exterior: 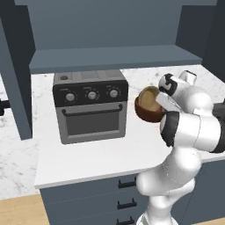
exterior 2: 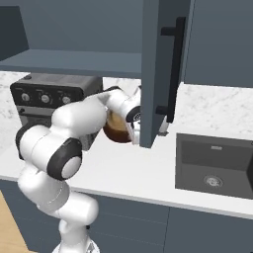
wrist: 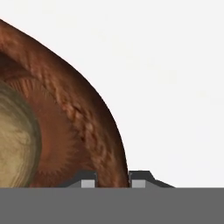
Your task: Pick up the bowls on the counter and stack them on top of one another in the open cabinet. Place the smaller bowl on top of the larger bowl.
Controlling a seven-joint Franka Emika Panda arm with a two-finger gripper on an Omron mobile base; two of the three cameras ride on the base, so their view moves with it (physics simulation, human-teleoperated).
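The larger bowl point(exterior: 148, 110), dark reddish-brown and glossy, hangs tilted above the counter point(exterior: 101, 158) just right of the toaster oven. My gripper point(exterior: 160, 100) is shut on its rim; in the hand view the brown wall point(wrist: 83, 127) runs down between the two fingertips point(wrist: 89, 180). A light tan round shape, seemingly the smaller bowl point(wrist: 15, 140), lies inside it, also seen as a tan patch point(exterior: 149, 94). From the right, the bowl point(exterior 2: 116, 132) shows below the arm's wrist, with the gripper point(exterior 2: 129, 124) partly hidden by the door. The open cabinet's shelf point(exterior: 114, 59) lies above and behind.
A grey toaster oven point(exterior: 90, 105) with knobs stands on the counter left of the bowl. The open cabinet door point(exterior 2: 158, 74) with a black handle hangs close to the right of the hand. A dark sink point(exterior 2: 212, 168) lies further right. Drawers point(exterior: 127, 193) sit below.
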